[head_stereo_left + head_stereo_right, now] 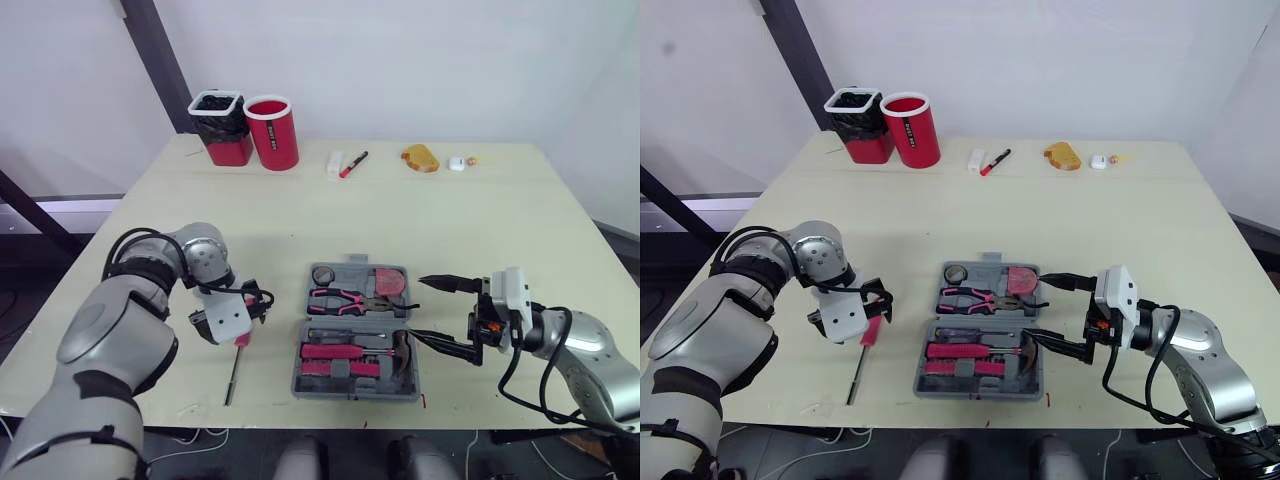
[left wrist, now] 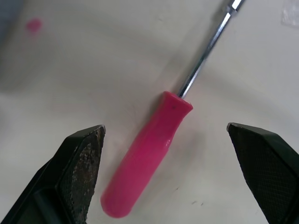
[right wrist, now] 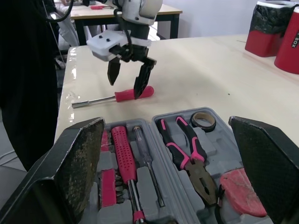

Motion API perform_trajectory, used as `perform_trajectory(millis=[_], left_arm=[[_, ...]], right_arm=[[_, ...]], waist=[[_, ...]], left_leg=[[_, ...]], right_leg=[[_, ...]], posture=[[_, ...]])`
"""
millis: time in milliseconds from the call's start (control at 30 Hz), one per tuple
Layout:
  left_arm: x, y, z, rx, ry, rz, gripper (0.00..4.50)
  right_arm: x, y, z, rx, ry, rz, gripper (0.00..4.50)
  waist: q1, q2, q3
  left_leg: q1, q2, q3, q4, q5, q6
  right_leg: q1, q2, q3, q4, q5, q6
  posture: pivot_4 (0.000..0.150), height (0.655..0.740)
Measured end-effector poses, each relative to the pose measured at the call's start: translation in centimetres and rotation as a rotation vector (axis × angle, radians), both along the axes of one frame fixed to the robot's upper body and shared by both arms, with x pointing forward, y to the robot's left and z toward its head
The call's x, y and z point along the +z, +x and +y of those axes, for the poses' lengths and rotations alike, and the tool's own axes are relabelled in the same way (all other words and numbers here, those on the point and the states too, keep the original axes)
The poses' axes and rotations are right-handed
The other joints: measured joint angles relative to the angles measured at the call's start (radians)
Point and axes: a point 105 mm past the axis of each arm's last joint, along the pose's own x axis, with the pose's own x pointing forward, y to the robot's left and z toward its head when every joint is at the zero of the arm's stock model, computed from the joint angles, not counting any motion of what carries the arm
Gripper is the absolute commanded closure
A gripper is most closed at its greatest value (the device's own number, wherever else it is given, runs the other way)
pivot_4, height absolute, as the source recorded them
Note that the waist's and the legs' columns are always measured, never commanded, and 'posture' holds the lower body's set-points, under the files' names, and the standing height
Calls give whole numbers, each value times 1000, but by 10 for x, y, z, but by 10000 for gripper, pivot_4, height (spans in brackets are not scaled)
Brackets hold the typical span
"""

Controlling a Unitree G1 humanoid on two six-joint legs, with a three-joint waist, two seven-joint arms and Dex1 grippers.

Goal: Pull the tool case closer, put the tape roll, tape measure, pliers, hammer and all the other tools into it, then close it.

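Observation:
The grey tool case (image 1: 352, 384) lies open near the table's front edge. It holds a tape roll (image 1: 323, 275), pink-handled pliers (image 1: 338, 297), a red tape measure (image 1: 390, 282), a hammer (image 1: 402, 347) and a grey-handled screwdriver (image 3: 122, 151). A pink-handled screwdriver (image 2: 145, 172) lies on the table to the left of the case. My left gripper (image 3: 127, 86) hangs open just above its handle, one finger on each side, not touching it. My right gripper (image 1: 418, 308) is open at the case's right side, fingers pointing in over the case, holding nothing.
At the back stand a black-lined red bin (image 1: 222, 127) and a red cup (image 1: 272, 132). A marker (image 1: 352, 164), a yellowish item (image 1: 420, 158) and a small white item (image 1: 456, 163) lie near the far edge. A person in dark clothing (image 3: 23, 70) stands beside the table.

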Motion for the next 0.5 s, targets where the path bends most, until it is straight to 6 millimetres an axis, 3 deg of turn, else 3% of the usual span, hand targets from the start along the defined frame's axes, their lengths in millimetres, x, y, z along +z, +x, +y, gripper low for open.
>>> perform_trajectory(millis=[333, 400, 433, 500], left_arm=[[-11, 9, -13, -160, 19, -77, 491], [-13, 9, -14, -171, 11, -82, 5619], [-13, 10, -14, -171, 10, -83, 5619], [-15, 10, -18, -193, -7, -85, 15359]], right_arm=[[-1, -1, -2, -23, 0, 9, 0], [0, -1, -2, -24, 0, 8, 0], [0, -1, -2, -24, 0, 8, 0], [1, 0, -1, -24, -1, 2, 0]], waist=[[1, -1, 0], [2, 0, 0], [2, 0, 0], [3, 1, -1]], left_leg=[[1, 0, 1, 1, 0, 0], [2, 0, 1, 1, 0, 0], [2, 0, 1, 1, 0, 0], [3, -1, 2, 2, 0, 0]], right_leg=[[1, 0, 1, 1, 1, 2], [2, 0, 1, 1, 1, 2], [2, -1, 1, 1, 1, 2], [3, -1, 1, 1, 1, 2]], posture=[[1500, 7400], [1500, 7400], [1500, 7400], [1500, 7400]])
